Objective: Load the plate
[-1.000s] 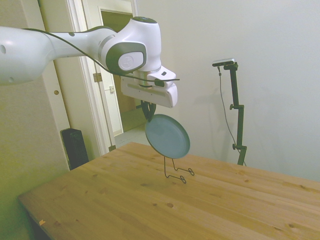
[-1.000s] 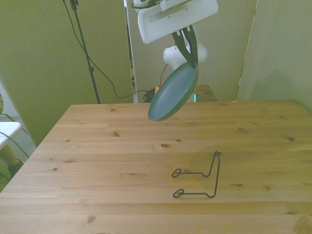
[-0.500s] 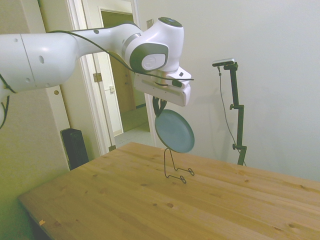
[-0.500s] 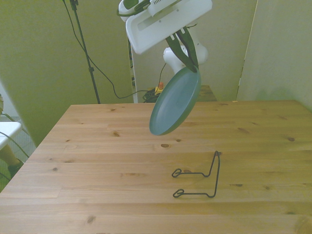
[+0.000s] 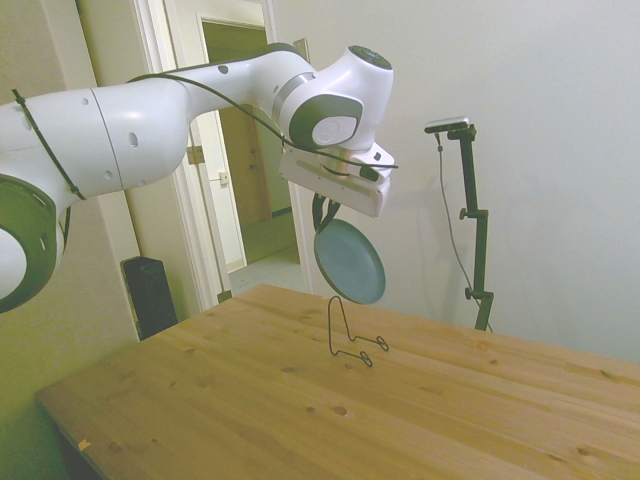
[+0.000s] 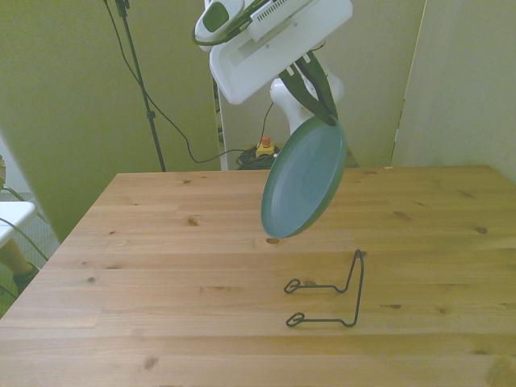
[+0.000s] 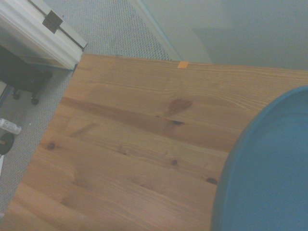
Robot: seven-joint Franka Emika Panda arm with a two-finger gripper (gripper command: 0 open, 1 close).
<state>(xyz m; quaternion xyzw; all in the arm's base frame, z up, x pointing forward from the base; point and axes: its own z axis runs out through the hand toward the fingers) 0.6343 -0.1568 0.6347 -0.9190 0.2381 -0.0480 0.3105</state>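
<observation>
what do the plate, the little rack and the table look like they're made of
Plate: looks like matte green plastic or glazed ceramic; even colour, no glare, can't tell which.
Rack: thin dark bent metal wire.
Table: wood planks, pine-like, with visible grain and knots.

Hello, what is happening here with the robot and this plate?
The white robot arm holds the green plate in the air, its gripper shut on the plate's upper rim, so the plate hangs tilted on edge above the wooden table. A black wire plate stand sits empty on the table, below the plate and nearer the camera in the front view. The plate is not yet in the stand.
</observation>
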